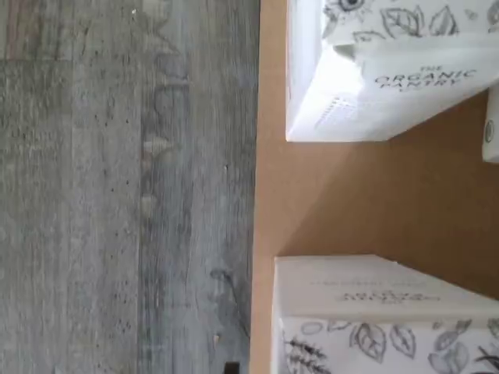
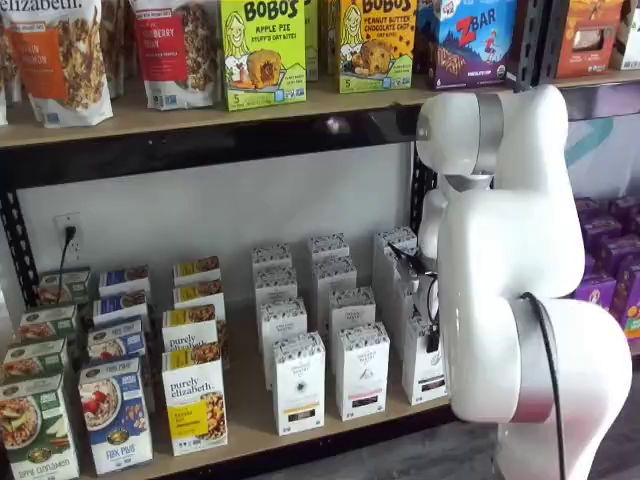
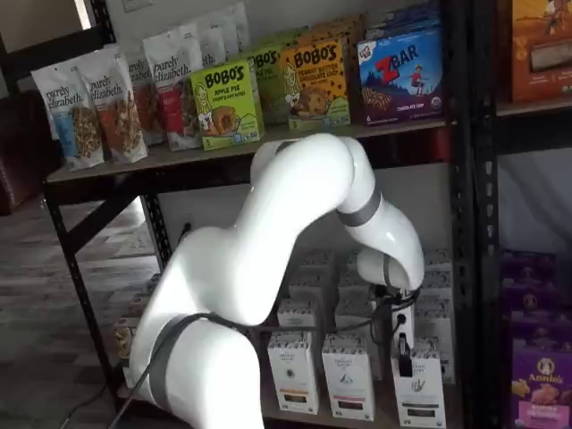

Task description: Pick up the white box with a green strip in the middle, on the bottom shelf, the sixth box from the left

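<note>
a white robot arm [image 3: 295, 223] is reaching down to the bottom shelf [image 2: 250, 420] of a black metal rack, where small boxes are standing in rows running front to back. the white box [image 3: 418, 386] the task names is standing at the front of the rightmost column of tall white cartons with speckled top bands. in a shelf view it is showing beside two similar front-row cartons [image 3: 293, 371], and in the other shelf view the white box [image 2: 424, 372] is partly hidden behind the arm's body.

the gripper [image 3: 404, 353] is hanging directly over that box, with a black finger reaching down to its top edge. the fingers are being seen side-on, so it is not possible to tell whether they are gripping the box, closed or standing apart; they may already be pressing its sides, but that is only a guess.

the wrist view is showing the pale shelf board's front edge [image 1: 261, 195] against grey plank flooring [image 1: 125, 187], with two white leaf-printed cartons [image 1: 390, 70] standing apart and bare board between them.

to do this step well, the fingers should be straddling the carton's narrow sides just below the speckled band, centred so the box is not twisting. the lift should be going straight up before pulling outward, since the neighbouring carton is standing just beside it and another is standing close behind.
</note>
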You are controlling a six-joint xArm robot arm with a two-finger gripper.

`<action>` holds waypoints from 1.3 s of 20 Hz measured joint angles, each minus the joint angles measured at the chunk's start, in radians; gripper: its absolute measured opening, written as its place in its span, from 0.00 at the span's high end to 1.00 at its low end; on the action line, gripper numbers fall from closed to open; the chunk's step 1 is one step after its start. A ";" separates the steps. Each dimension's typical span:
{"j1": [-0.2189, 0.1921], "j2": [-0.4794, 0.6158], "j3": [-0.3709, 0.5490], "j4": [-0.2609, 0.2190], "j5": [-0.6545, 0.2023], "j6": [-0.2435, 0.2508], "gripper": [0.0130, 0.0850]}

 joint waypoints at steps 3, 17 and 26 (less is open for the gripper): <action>0.002 0.000 0.001 0.012 -0.002 -0.009 0.22; 0.002 -0.039 0.068 0.020 -0.053 -0.015 0.50; 0.013 -0.197 0.329 -0.069 -0.166 0.074 0.50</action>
